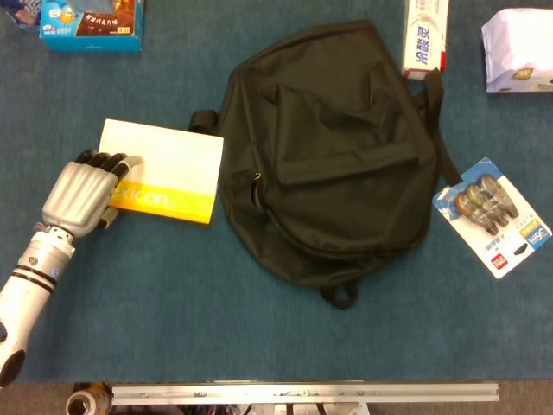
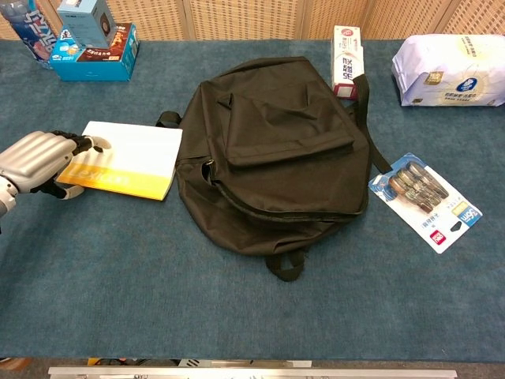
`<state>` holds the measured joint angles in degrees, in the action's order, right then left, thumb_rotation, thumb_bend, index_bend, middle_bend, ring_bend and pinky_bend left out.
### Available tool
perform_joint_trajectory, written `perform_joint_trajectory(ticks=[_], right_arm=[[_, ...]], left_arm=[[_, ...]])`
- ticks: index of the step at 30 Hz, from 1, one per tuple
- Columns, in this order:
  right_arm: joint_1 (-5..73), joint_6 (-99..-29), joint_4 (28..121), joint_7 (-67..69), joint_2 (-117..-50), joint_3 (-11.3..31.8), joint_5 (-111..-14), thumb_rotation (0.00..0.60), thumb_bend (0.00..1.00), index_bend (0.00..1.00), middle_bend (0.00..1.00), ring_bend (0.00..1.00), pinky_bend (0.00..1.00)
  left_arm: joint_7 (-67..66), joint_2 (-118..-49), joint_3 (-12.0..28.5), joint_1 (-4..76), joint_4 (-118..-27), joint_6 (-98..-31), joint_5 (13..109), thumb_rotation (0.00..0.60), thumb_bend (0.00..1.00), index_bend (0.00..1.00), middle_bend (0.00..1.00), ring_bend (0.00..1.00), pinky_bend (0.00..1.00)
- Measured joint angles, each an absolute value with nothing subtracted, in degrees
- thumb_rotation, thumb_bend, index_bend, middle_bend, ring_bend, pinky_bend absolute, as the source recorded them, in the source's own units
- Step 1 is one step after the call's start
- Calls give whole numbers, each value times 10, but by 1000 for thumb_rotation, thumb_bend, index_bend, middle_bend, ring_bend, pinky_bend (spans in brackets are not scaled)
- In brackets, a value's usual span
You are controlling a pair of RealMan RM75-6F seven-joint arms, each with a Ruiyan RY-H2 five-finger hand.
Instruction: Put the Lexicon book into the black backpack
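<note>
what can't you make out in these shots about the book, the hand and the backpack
- Lexicon book: the first letter of its title, head view, covered by the left hand.
- Left hand's thumb: partly hidden below the book edge in the head view.
- Black backpack: whether the main zipper is open; black on black, both views.
- Right hand: outside both views.

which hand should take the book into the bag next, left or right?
Left. The left hand already rests on the Lexicon book at its outer edge, just beside the black backpack. The right hand isn't in either view.
</note>
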<state>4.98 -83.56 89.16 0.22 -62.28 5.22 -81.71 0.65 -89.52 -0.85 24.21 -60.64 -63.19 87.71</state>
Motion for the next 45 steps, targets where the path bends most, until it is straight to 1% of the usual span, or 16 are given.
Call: perform_joint_trajectory(ticks=[4, 10, 14, 19, 24, 32, 39, 45], right_arm=[[49, -837, 891, 4, -623, 53, -818, 600, 181, 212, 322, 293, 450], [49, -835, 890, 4, -624, 53, -818, 600, 181, 211, 323, 293, 449], [48, -835, 888, 5, -624, 53, -818, 600, 181, 211, 324, 292, 450], [47, -836, 887, 8, -623, 53, -818, 600, 181, 211, 324, 292, 449], [44, -837, 885, 11, -622, 54, -816, 600, 181, 211, 324, 292, 449], [46, -833, 884, 12, -623, 54, -817, 600, 181, 212, 324, 293, 449], [50, -831, 889, 8, -624, 56, -820, 600, 181, 211, 324, 293, 449], [52, -828, 894, 4, -624, 56, -821, 600, 181, 211, 324, 292, 449]], left_arm=[[26, -905, -6, 241, -592, -644, 879, 600, 337, 277, 355, 368, 289], [62, -924, 0, 241, -573, -657, 879, 600, 397, 319, 412, 427, 324], [93, -937, 7, 243, -564, -672, 880, 600, 402, 376, 462, 464, 350], [144, -951, 15, 250, -553, -687, 885, 600, 402, 495, 510, 507, 384], [177, -958, 16, 252, -545, -708, 893, 600, 402, 587, 541, 515, 397], [211, -958, 13, 243, -528, -745, 901, 600, 402, 627, 555, 516, 402], [261, -953, 19, 227, -524, -787, 900, 600, 402, 683, 584, 522, 406], [311, -951, 25, 215, -521, -806, 893, 600, 402, 677, 592, 533, 415]])
